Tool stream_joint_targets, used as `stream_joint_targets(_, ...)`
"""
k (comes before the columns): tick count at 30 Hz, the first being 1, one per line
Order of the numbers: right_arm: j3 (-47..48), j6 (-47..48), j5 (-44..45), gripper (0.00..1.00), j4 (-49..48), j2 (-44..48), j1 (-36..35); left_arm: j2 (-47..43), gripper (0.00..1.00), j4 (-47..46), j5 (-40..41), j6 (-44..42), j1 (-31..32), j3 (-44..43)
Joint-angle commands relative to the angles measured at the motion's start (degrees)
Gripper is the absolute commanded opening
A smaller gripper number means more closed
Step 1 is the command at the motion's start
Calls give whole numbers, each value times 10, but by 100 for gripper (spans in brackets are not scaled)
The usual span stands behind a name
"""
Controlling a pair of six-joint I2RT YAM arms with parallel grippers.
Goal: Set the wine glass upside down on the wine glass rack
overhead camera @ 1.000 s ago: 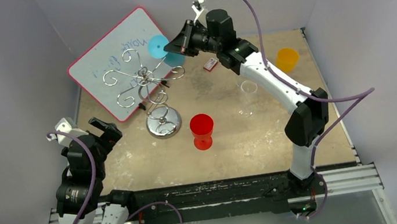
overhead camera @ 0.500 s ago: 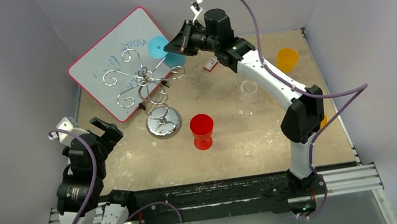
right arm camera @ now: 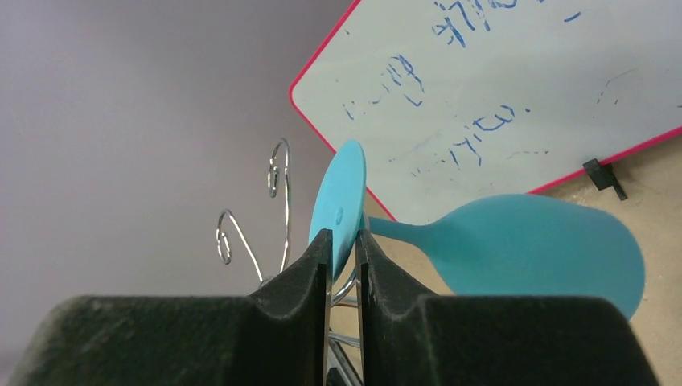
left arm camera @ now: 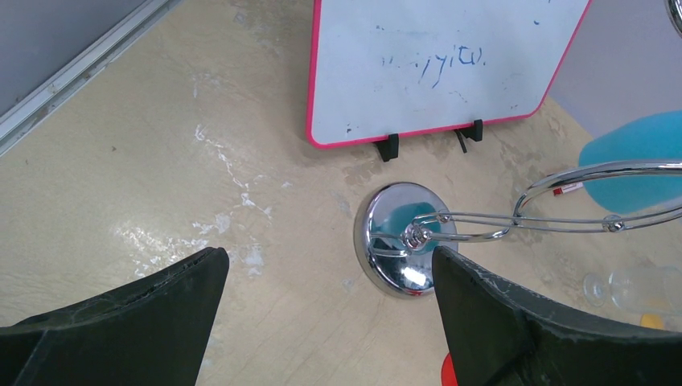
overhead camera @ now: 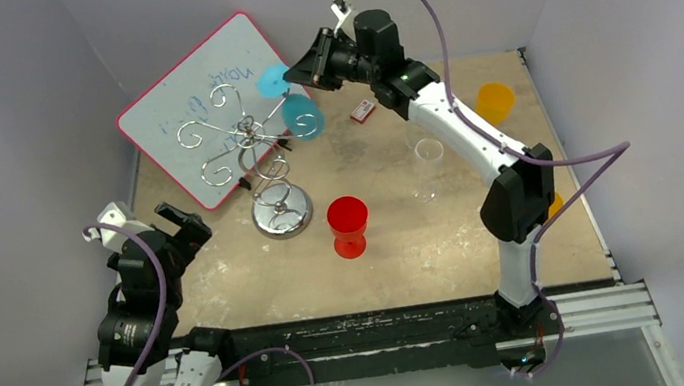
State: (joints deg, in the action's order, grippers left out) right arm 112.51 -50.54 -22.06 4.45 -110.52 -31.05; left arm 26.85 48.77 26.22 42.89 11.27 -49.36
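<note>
Down at the near left, the left gripper (overhead camera: 183,223) hangs well above the table (overhead camera: 407,254). Its jaws are spread wide and hold nothing.

A bit farther in, a red cup (overhead camera: 348,220) stands near the middle of the table. Just left of it is the shiny round base (overhead camera: 282,211) of the wine glass rack (overhead camera: 250,143). The thin post goes up from the base, and the curly wire arms spread out at the top. To the right of the red cup is a clear glass (overhead camera: 428,163).

Farther back, the blue wine glass (right arm camera: 547,241) is up at the right side of the rack's curly arms. It is tipped, with its bowl lower and nearer than its flat round foot (right arm camera: 342,201). I cannot tell if its stem rests on a wire.

The right gripper (right arm camera: 343,235) reaches across from the right. One finger sits on each side of the foot, with only a thin gap between them. I cannot tell if they are squeezing it.

Behind the rack, a pink-edged whiteboard (overhead camera: 193,93) leans up. A small red and white box (overhead camera: 363,110) lies near the back, and an orange cup (overhead camera: 495,101) stands far right.
</note>
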Motion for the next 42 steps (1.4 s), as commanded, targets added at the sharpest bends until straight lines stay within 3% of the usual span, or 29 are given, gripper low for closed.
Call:
stream_joint_targets(1,35,-2,-12,19,-12,1,2,-5,97,-13,2,4,-4,-2)
stream_joint_targets(11,42,7,-19,33,-2,3,1,-1,97,-8,0,4,-4,-4)
stream_joint_targets(18,43,41,-4,50,29,26,2,3,97,-7,-5,-4,-4,-14)
stream_joint_targets(23,-14,58,12,61,9,82,4,3,96,15,-2,-15,-4,-45)
stream_joint_targets(28,-74,90,37,63,-8,140,5,16,95,41,6,-20,-4,-84)
stream_joint_targets(33,-105,172,54,61,44,190,5,44,95,71,5,-30,-4,-139)
stream_joint_targets(42,-305,251,133,56,101,372,5,58,100,84,-18,-68,-4,-210)
